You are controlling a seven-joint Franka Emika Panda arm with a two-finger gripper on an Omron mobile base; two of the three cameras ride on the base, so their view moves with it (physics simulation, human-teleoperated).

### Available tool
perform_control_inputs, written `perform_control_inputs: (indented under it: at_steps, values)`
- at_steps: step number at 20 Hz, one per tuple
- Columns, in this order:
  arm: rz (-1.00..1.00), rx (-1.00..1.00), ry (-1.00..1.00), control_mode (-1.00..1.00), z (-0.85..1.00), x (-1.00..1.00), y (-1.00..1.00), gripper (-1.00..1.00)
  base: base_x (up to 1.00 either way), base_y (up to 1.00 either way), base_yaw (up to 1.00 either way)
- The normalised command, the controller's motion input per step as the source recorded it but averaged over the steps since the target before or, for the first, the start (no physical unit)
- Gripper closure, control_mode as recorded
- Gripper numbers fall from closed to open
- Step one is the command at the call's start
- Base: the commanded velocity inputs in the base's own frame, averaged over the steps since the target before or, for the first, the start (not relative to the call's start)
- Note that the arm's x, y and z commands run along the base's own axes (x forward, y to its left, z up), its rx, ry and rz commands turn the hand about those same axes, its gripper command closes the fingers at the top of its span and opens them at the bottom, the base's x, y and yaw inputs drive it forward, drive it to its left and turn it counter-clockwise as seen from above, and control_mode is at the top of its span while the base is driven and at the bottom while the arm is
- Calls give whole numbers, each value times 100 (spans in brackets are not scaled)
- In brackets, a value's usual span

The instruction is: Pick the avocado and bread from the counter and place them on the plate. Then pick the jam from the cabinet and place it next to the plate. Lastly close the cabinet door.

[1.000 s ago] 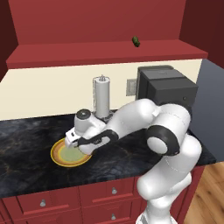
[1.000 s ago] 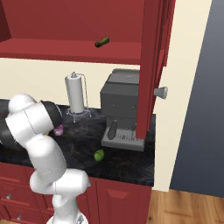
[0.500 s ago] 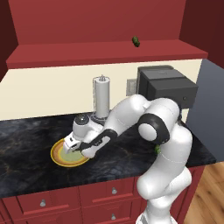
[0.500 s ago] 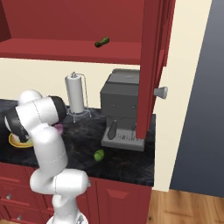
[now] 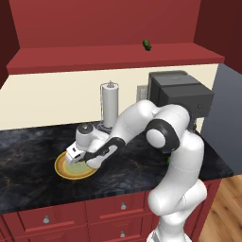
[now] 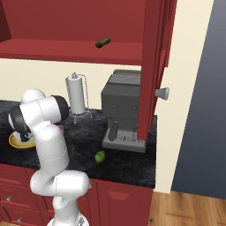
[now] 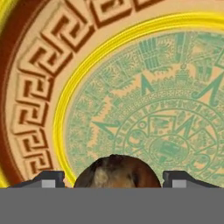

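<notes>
While the gripper (image 7: pixel 112 178) hangs low over the plate (image 5: pixel 62 169) with its fingertips (image 7: pixel 49 178) spread apart, the brown bread (image 7: pixel 116 171) sits between them without visible contact on either side, resting over the plate's pale green patterned centre. That plate lies on the black marble tabletop (image 5: pixel 28 156), in front of a white paper-towel roll (image 5: pixel 109 105) and to the left of a dark grey coffee machine (image 6: pixel 126 108), near whose base the bright green avocado (image 6: pixel 100 156) rests on the tabletop. Above, a small dark green item (image 6: pixel 103 42) lies on the shelf of the red cabinet (image 6: pixel 66 46), whose door (image 6: pixel 154 66) stands open.
</notes>
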Motion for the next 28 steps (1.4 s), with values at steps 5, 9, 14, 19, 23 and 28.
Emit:
perform_control_inputs:
  at_steps: [5, 9, 14, 19, 23, 28]
  values:
    - [3, 0, 0, -100, 0, 3, 0, -100, 0, 0, 0]
    - [5, 0, -3, -100, 18, -10, 0, -100, 0, 0, 0]
    - [4, 0, -7, -100, 36, -27, -1, -100, 0, 0, 0]
    - [1, 0, -9, -100, 56, -27, -21, -100, 0, 0, 0]
    - [-2, 0, -8, -100, 69, -13, -37, -100, 0, 0, 0]
    - [-16, 0, 0, -100, 63, -21, -41, -100, 0, 0, 0]
